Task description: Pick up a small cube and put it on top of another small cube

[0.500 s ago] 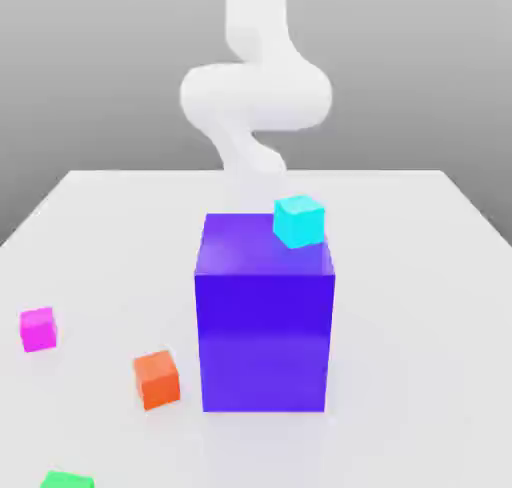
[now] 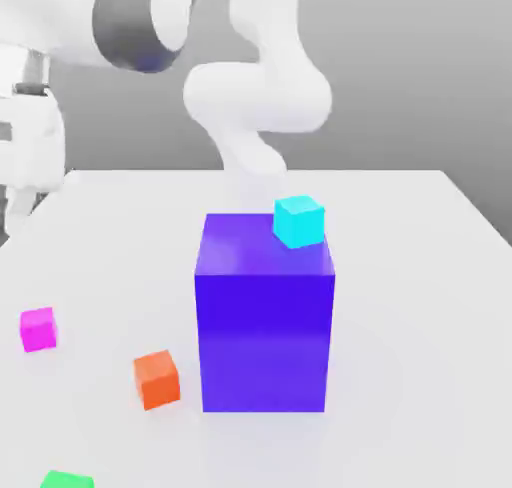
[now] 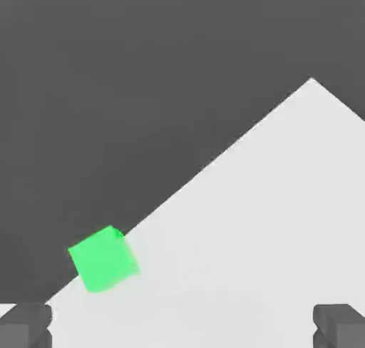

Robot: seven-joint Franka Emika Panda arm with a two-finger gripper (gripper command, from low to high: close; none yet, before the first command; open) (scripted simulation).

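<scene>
Table point(image 2: 420, 306): a white top that carries every block; it holds no bowl, bin or other container.
Arm point(image 2: 255, 96): white links rise behind the big block, and a grey-capped joint hangs toward the exterior view's upper left.
Big block point(image 2: 264, 331): a tall blue-purple cuboid near the middle of the table, much larger than any cube.
Cyan cube point(image 2: 299, 221): it rests on the big block's top, at the far corner on the exterior view's right, turned slightly.
Orange cube point(image 2: 157, 378): it sits on the table, just beside the big block on the exterior view's left, apart from it.
Green cube point(image 3: 103, 259): it lies by the table's edge; the hand view has it ahead of the fingers, with nothing touching it.
Small cube point(image 2: 38, 329): the magenta one sits on the table near the exterior view's left edge, well apart from the big block and unheld.
Gripper point(image 3: 182, 325): the two dark fingertips point(image 3: 26, 324) stand wide apart with bare table between them, holding nothing.
Handling: the small cube looks rigid, light and flat-sided, so it should not deform; smooth faces may slip under an off-centre pinch.
Grasp: close on two opposite side faces, mid-height, with the fingers square to them.
</scene>
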